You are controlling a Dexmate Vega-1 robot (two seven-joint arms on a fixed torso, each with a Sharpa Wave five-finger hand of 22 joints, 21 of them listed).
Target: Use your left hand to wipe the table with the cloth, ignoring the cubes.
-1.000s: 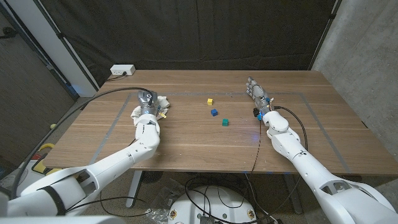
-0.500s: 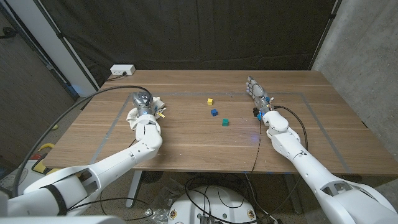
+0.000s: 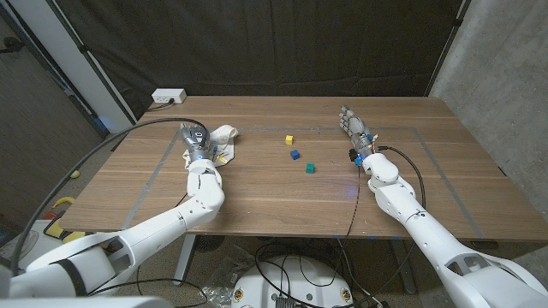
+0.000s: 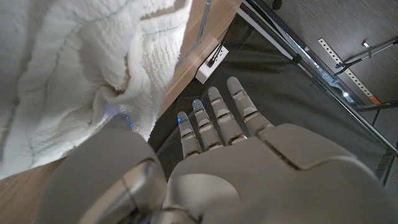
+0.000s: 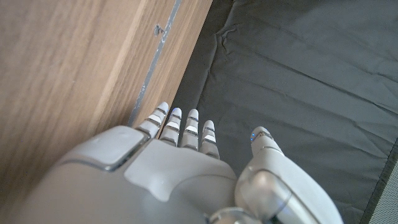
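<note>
At worktop [image 3: 257, 184] far-left, left hand [image 3: 193, 139] lets go of cloth [image 3: 221, 139], fingers extended, not gripping; next: sweep cloth clear of cubes [image 3: 296, 154]; right hand [image 3: 354, 128] open, idle.

legible text: none. no readable lettering, label, brand, number or sign stands on any surface in these views.

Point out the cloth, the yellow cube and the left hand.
cloth [image 3: 224, 137]: head view, on its white folds right of the hand.
yellow cube [image 3: 289, 139]: head view, on its top face.
left hand [image 3: 193, 139]: head view, on its back.
</note>
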